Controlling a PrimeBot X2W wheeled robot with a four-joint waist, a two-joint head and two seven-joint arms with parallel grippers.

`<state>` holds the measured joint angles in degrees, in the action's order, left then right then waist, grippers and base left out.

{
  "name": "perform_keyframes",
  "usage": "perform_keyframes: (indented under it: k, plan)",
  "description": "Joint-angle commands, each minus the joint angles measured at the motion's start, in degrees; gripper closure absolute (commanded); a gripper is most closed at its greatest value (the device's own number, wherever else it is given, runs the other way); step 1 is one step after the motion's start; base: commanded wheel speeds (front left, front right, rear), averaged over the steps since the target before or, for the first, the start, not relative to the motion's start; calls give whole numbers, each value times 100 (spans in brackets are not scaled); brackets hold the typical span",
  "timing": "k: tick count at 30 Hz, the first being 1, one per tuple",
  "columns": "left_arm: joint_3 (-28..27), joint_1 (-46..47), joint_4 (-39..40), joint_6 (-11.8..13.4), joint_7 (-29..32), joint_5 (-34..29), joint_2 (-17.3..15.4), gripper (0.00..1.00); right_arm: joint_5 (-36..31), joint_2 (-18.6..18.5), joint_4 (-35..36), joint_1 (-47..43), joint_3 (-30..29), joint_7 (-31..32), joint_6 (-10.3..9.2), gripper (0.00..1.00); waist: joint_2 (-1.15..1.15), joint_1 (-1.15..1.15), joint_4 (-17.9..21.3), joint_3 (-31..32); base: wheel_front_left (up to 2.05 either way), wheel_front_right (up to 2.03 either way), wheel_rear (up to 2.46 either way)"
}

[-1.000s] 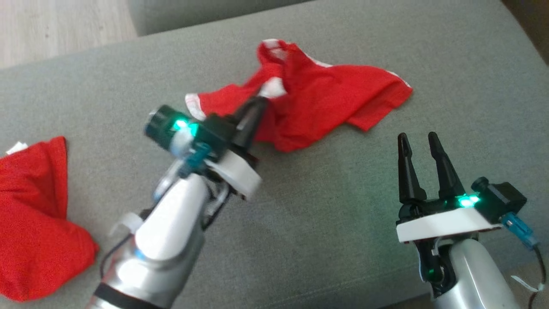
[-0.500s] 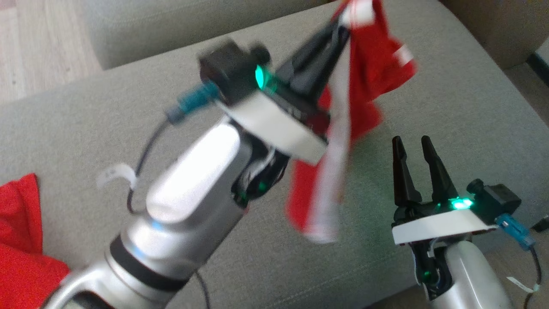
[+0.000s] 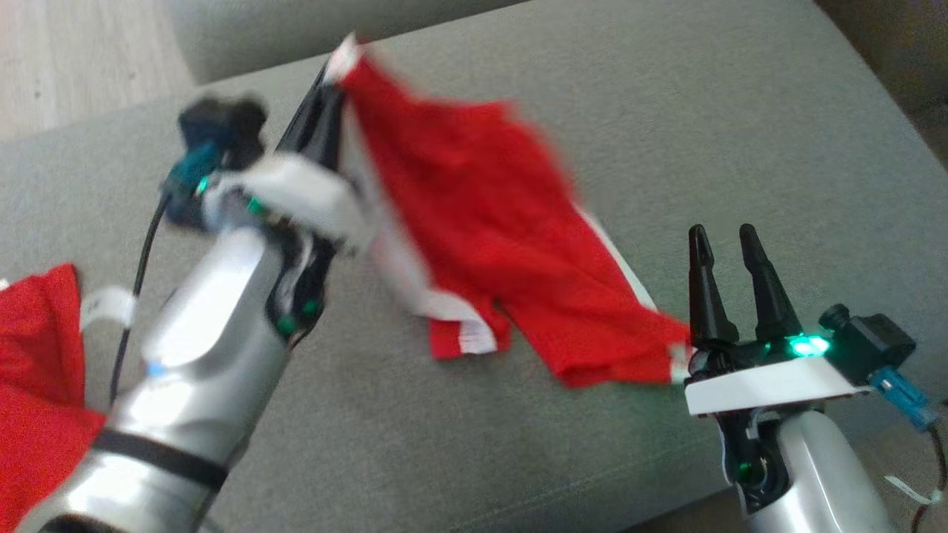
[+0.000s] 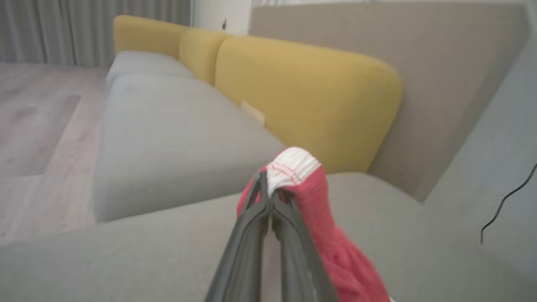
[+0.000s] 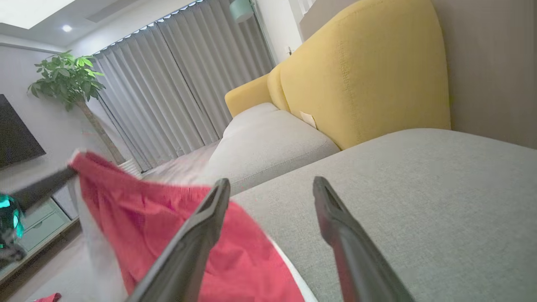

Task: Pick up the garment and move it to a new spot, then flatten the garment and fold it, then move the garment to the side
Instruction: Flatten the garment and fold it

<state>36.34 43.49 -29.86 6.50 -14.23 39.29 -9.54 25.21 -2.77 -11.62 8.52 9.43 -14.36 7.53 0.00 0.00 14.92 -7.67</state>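
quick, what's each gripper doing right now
left gripper: shut on the white-trimmed edge of the red garment
right gripper: open, nothing between its fingers

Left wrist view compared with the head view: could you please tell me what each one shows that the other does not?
The left wrist view adds yellow back cushions and a black cable. The head view adds the open right gripper and a second red cloth. Both show the left gripper shut on the red garment, over the grey sofa seat.
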Motion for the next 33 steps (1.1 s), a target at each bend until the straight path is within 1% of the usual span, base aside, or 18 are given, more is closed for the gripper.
perform_keyframes:
  k: [1,5,8,9,10,11,16,17,20,27,33]
  plan:
    - [-219,80,-131,-72,-71,-118,-222,100,2,-10,204,98,146,-63,-4,0,0,0,-136,-139,0,0,0]
    - [-456,-160,-586,-68,-74,-417,-330,100,-62,-10,185,153,227,-63,-4,0,0,0,-236,-271,0,0,0]
    - [-752,-257,-800,41,-75,-680,-354,100,-94,-10,182,207,277,-63,-4,0,0,0,-257,-341,0,0,0]
    - [-867,-276,-853,92,-75,-764,-355,73,-105,-10,180,218,289,-63,-4,0,0,0,-261,-355,0,0,0]
    - [-979,-291,-895,143,-75,-855,-354,38,-117,-10,176,228,299,-63,-4,0,0,0,-264,-364,0,0,0]
    - [-1075,-307,-929,175,-75,-946,-346,0,-132,-10,167,235,308,-63,-4,0,0,0,-266,-370,0,0,0]
    - [-1524,-366,-893,186,-76,-1334,-241,0,-188,-10,126,218,296,-63,-4,0,0,0,-331,-351,0,0,0]
    - [-1524,-366,-893,186,-76,-1334,-241,0,-188,-10,126,218,296,-63,-4,0,0,0,-331,-351,0,0,0]
    - [-1741,-454,-647,142,-76,-1600,-140,0,-220,-10,96,208,235,-63,-4,0,0,0,-424,-302,0,0,0]
    - [-2105,-983,379,-113,-76,-2183,126,0,-333,-10,36,159,38,-63,-4,0,0,0,-785,-94,0,0,0]
    - [-2203,-1845,1375,-383,-76,-2550,326,0,-509,-10,-29,102,-200,-63,-4,0,0,0,-1185,134,0,0,0]
